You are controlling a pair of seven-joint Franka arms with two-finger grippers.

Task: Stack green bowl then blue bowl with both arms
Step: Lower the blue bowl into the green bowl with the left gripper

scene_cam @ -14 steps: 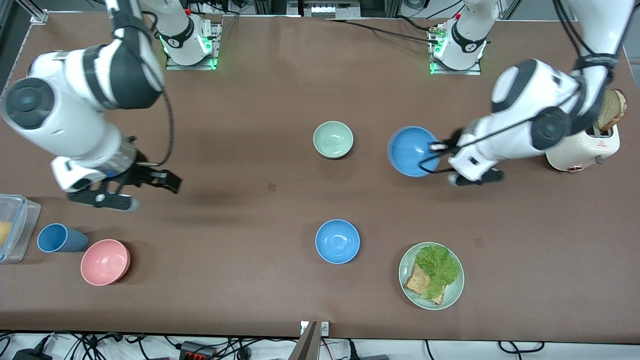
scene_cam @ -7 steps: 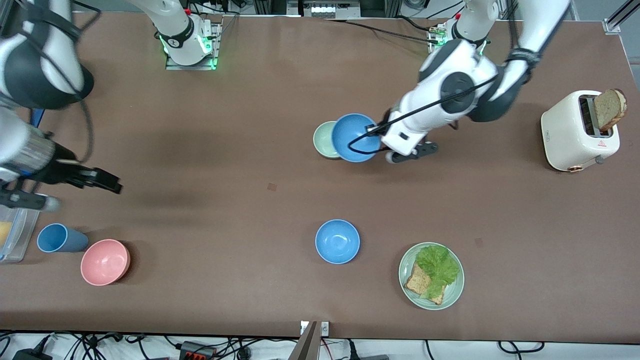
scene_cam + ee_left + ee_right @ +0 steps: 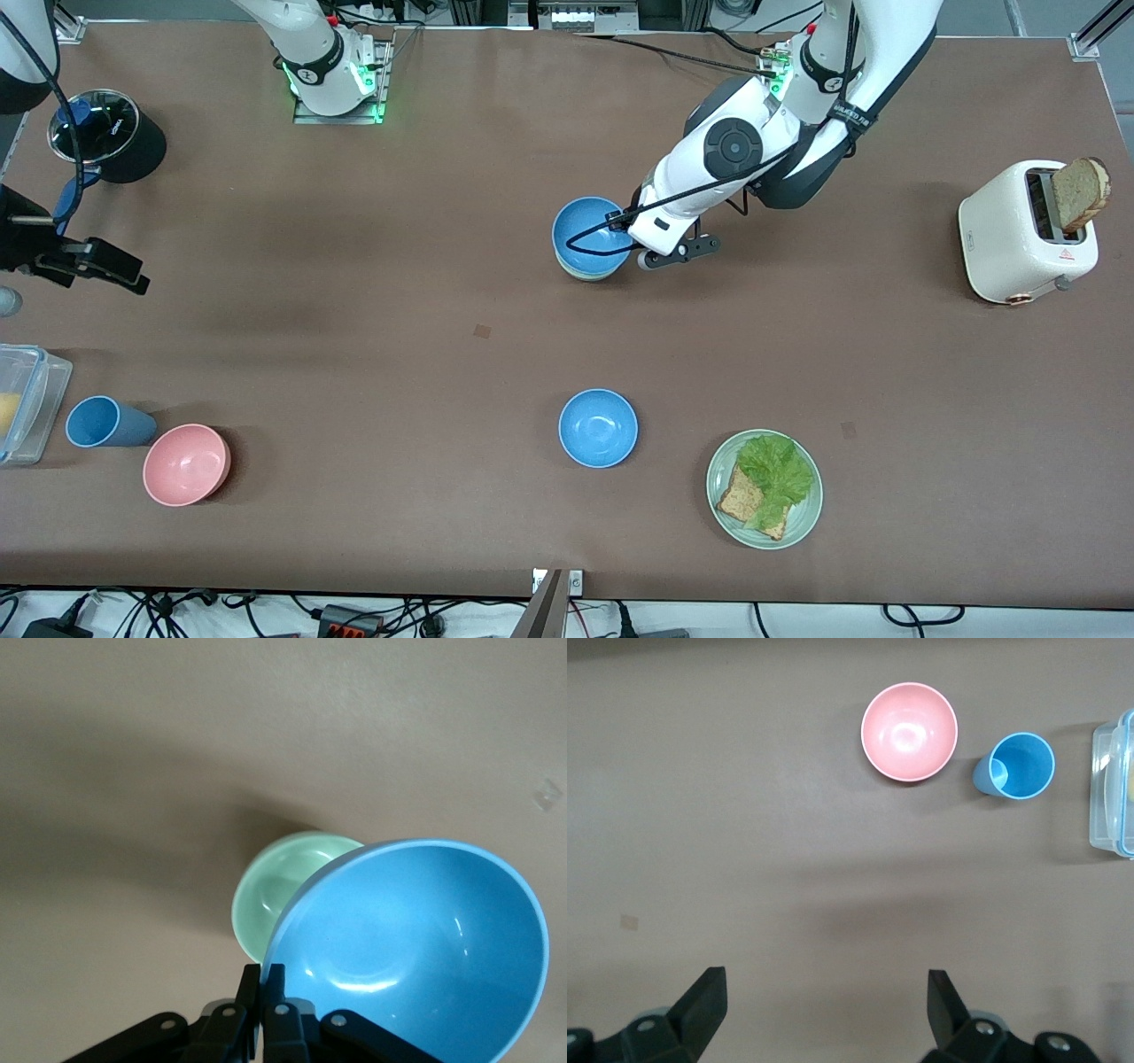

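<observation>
Blue bowl (image 3: 592, 235) carried over green bowl (image 3: 279, 895), left hand (image 3: 264, 979) clamped

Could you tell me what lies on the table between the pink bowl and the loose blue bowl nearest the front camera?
Nothing: the front view shows only bare brown tabletop between the pink bowl and that blue bowl.

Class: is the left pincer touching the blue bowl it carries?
Touching. The left wrist view shows the left pincer shut on the blue bowl's rim, above the green bowl.
</observation>
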